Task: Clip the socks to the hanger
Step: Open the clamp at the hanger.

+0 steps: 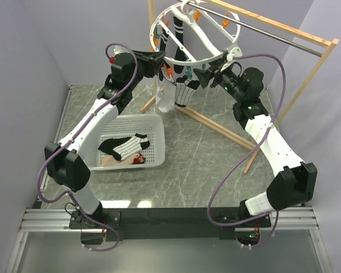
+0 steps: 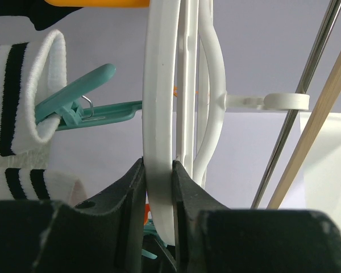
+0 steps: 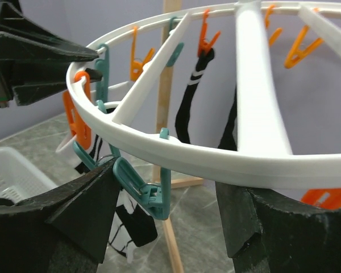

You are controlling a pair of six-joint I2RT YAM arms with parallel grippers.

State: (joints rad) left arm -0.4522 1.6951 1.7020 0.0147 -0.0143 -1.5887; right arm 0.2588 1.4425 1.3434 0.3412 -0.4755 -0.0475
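The hanger (image 1: 203, 35) is a round white ring with orange and teal clips, hung on a metal rod. My left gripper (image 1: 159, 60) is shut on its rim (image 2: 159, 142), gripping it on both sides. A teal clip (image 2: 82, 108) beside it holds a white sock with a black-banded cuff (image 2: 20, 119). My right gripper (image 1: 202, 77) is open below the rim (image 3: 182, 156). A teal clip (image 3: 145, 190) hangs between its jaws, against the left finger (image 3: 91, 207). Several socks (image 1: 173, 94) hang from the ring. A striped sock (image 1: 128, 145) lies in the basket.
The white perforated basket (image 1: 161, 145) sits on the table at the left, under my left arm. The wooden frame (image 1: 315, 68) with its metal rod (image 1: 284, 37) stands at the back right; a floor bar runs diagonally across the table (image 1: 216, 128).
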